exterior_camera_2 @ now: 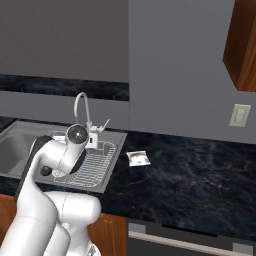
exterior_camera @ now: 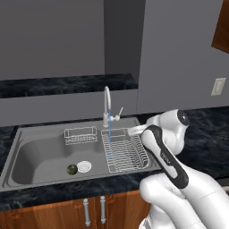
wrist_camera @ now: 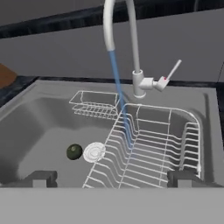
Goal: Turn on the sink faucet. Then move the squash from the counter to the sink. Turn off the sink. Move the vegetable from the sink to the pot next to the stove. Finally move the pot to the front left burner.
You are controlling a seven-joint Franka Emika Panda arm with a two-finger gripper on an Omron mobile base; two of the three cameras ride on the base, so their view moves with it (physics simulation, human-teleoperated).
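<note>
Water runs in a blue stream from the sink faucet [wrist_camera: 135,57], whose lever [wrist_camera: 168,76] angles up to the right; the faucet [exterior_camera: 107,105] rises behind the sink [exterior_camera: 27,138]. The squash [wrist_camera: 74,152], a small dark green ball, lies on the basin floor right beside the round drain [wrist_camera: 94,152]; the squash [exterior_camera: 71,169] sits left of the drain. My gripper [wrist_camera: 113,179] hangs open and empty above the sink's front, facing the faucet, well apart from squash and lever. The pot and stove are out of view.
A wire dish rack [wrist_camera: 148,144] fills the sink's right part, under the stream. A small wire basket [wrist_camera: 94,103] hangs at the back wall. The black counter [exterior_camera_2: 190,175] stretches right, with a small packet [exterior_camera_2: 137,158] on it. Wood cabinet doors [exterior_camera: 67,214] are below.
</note>
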